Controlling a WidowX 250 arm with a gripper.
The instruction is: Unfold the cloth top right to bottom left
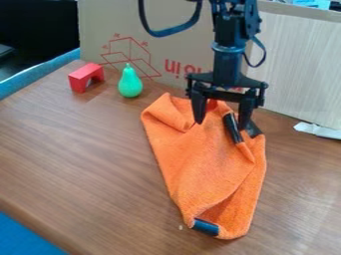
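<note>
Cardboard backdrop [160, 50] with red line art stands behind the wood-top bench [86, 164]; pale wood-grain panel [299, 69] at right. Red arch block [81, 78] and green pear [130, 83] sit side by side at far left, apart from the cloth; pear's the nearer one. White item [318, 130] lies by the right edge. Backdrop and panel are the obstacles behind the arm. Orange cloth [200, 159] lies crumpled mid-bench, dark patches at both ends. Tool [221, 124] is open, fingers spread, over the cloth's far end; most cloth extends toward the camera.
</note>
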